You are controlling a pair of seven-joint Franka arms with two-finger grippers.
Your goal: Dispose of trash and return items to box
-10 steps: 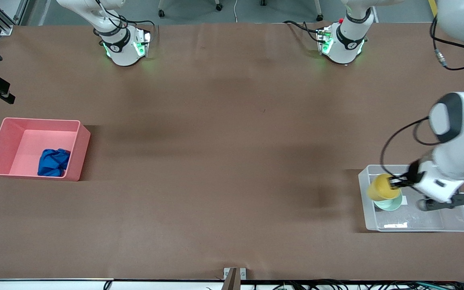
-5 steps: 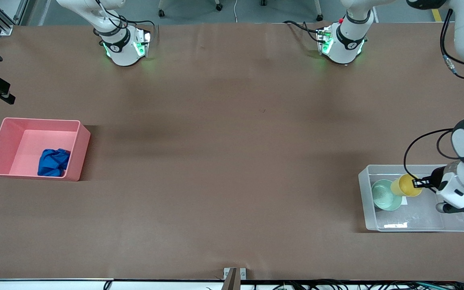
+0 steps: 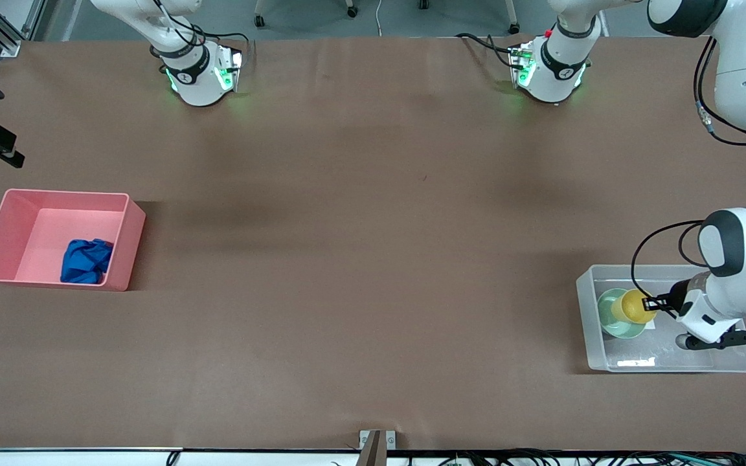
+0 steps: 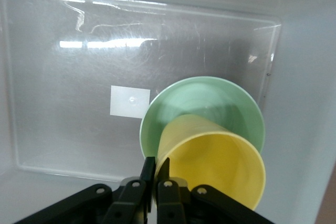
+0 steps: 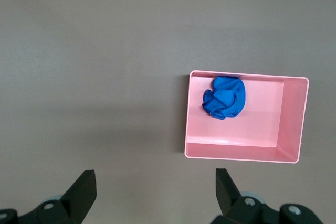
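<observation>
Cup point(image 3: 632, 306) lowered into bowl point(image 3: 614, 316); left gripper point(image 4: 155, 174) pinching rim.

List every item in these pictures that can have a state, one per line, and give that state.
Blue trash wad: lying in the pink bin.
Green bowl: upright in the clear box.
Yellow cup: tilted over the bowl, gripped by its rim.
Left gripper: shut on the yellow cup, over the box.
Right gripper: open, waiting high above the table.
</observation>
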